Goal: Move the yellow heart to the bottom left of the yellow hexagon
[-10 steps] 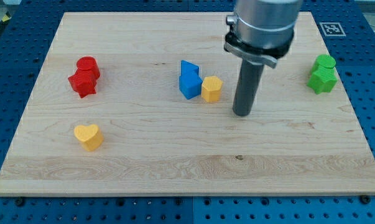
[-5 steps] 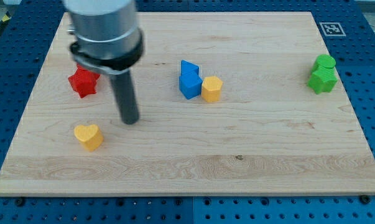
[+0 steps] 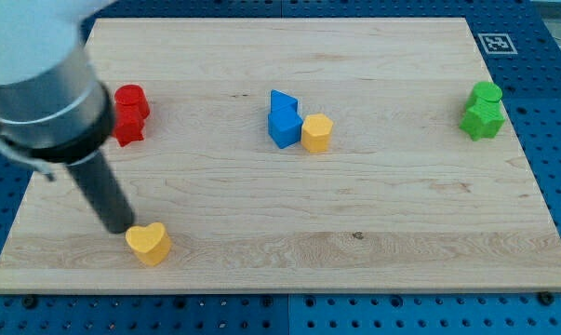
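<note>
The yellow heart [image 3: 149, 243] lies near the board's bottom left. My tip [image 3: 118, 226] sits right at the heart's upper left, touching or nearly touching it. The yellow hexagon [image 3: 317, 133] stands near the board's middle, far to the heart's upper right, against the right side of two blue blocks [image 3: 283, 120].
Two red blocks [image 3: 128, 113], a cylinder above a star, stand at the view's left, partly hidden by the arm. Two green blocks [image 3: 483, 109] stand at the right edge. The wooden board [image 3: 354, 233] ends just below the heart.
My tip swept from right of the hexagon across to the board's left, then down behind the heart. The heart has slid down and a little to the right.
</note>
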`<state>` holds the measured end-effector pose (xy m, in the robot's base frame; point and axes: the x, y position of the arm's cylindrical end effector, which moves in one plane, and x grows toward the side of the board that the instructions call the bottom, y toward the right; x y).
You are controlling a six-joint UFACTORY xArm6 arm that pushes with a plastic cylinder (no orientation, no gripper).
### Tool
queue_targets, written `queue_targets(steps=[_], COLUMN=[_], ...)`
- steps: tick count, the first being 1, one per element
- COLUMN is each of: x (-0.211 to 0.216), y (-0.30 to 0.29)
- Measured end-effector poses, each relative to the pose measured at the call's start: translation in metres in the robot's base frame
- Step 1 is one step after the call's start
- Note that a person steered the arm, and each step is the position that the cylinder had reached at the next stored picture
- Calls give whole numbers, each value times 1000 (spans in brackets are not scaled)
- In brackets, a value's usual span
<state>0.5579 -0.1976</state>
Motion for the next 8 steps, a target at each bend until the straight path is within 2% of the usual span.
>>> queue_targets(steps=[1,2,3,5,6,8], x=[23,53,41,-60,-57,-7], y=[-28,-2,66,159,154,124])
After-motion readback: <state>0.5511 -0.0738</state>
